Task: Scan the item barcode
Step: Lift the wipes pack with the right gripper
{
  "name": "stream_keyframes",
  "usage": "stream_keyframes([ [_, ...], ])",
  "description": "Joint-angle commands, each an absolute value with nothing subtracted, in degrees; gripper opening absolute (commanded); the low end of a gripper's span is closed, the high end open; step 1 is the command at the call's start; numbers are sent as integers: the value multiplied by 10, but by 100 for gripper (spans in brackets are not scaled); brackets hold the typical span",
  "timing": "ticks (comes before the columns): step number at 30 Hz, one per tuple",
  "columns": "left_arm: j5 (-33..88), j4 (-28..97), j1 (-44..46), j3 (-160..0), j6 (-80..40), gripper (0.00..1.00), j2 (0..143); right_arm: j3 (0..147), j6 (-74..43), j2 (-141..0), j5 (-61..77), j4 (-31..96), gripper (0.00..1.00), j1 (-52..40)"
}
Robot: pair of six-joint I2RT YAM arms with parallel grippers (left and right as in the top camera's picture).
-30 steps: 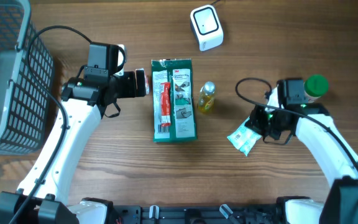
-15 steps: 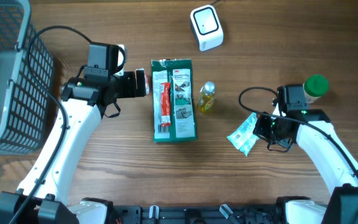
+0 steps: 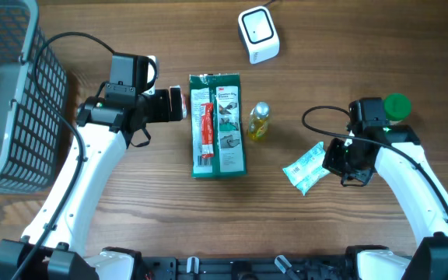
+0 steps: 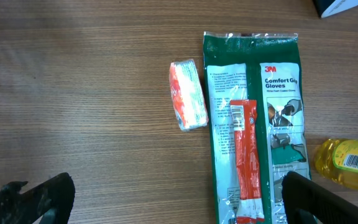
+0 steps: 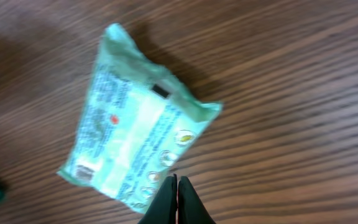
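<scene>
Wipes packet (image 3: 305,167), at the worktop's (image 3: 154,218) right side, lying flat near my shut, empty right gripper (image 5: 176,182), left gripper (image 3: 179,103) spread idle; next I present its barcode to the white scanner (image 3: 257,33).

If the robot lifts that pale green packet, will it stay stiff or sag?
It would probably sag: the pale green packet looks like soft, crinkled film, and the right hand is shut and empty above it. It is likely light, since it is flat. The glossy wrap may slip.

wood table (image 3: 162,233), gloves pack (image 3: 222,124), bottle (image 3: 259,122), scanner (image 3: 257,33)
</scene>
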State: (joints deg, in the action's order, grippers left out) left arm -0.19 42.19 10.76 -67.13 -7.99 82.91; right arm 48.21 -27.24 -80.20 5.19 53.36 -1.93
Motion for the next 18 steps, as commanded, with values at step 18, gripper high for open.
stream_keyframes([
  [18,-7,420,107,-677,-77,100,826,235,-461,-804,299,271,7,-21],
])
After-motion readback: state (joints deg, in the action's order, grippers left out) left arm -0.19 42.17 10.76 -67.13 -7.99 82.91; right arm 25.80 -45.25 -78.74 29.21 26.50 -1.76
